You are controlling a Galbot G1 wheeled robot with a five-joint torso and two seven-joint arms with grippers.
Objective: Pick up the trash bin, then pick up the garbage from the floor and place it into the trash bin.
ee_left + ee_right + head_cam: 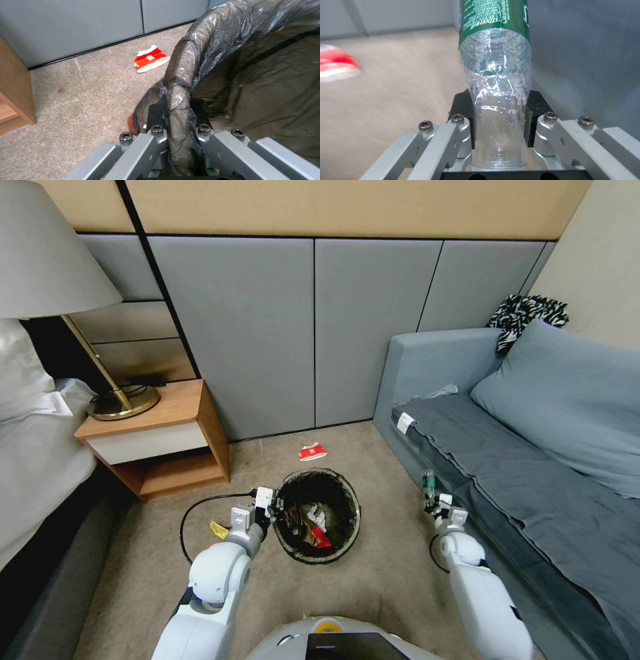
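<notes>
My left fingers [176, 117] pinch the trash bin [317, 515] rim; my right fingers [498, 117] clamp a green-labelled bottle [495, 75] right of the bin. Wrappers already lie inside. The red-and-white carton [313, 452] beyond the bin and a yellow wrapper [218, 529] to its left remain.

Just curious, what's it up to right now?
Left hand clamped on trash bin rim. Right hand holds a plastic bottle beside the sofa. Red-and-white wrapper on carpet.
</notes>
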